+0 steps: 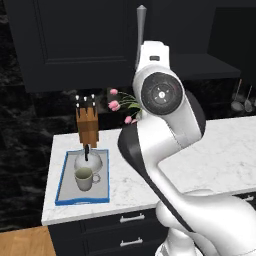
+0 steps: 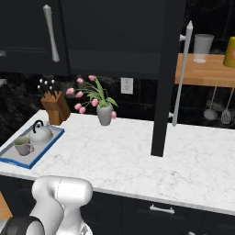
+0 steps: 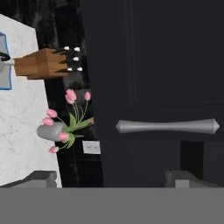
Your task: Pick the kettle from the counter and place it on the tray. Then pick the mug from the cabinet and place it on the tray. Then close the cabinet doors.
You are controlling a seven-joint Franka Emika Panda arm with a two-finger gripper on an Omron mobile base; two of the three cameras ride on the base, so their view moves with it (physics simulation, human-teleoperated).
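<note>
The silver-grey kettle (image 1: 88,161) (image 2: 40,133) and the small mug (image 1: 85,179) (image 2: 22,146) both rest on the blue-rimmed tray (image 1: 62,185) (image 2: 46,146) at the counter's (image 1: 220,150) left end. My gripper (image 3: 113,179) is open and holds nothing. It is raised in front of the cabinet's left door (image 3: 153,65), a short way off its silver bar handle (image 3: 168,127) (image 1: 141,35). That door (image 2: 27,36) lies about flush with the cabinet front. The right door (image 2: 166,78) stands open, edge-on, with its handle (image 2: 181,73) facing out. The cabinet's dark shelf (image 1: 200,65) shows beside my arm.
A wooden knife block (image 1: 87,127) (image 2: 55,110) stands just behind the tray. A grey vase of pink tulips (image 2: 104,114) (image 3: 50,131) sits at the back of the counter. A wooden shelf (image 2: 206,71) with a glass and hanging utensils (image 2: 219,110) lies to the right.
</note>
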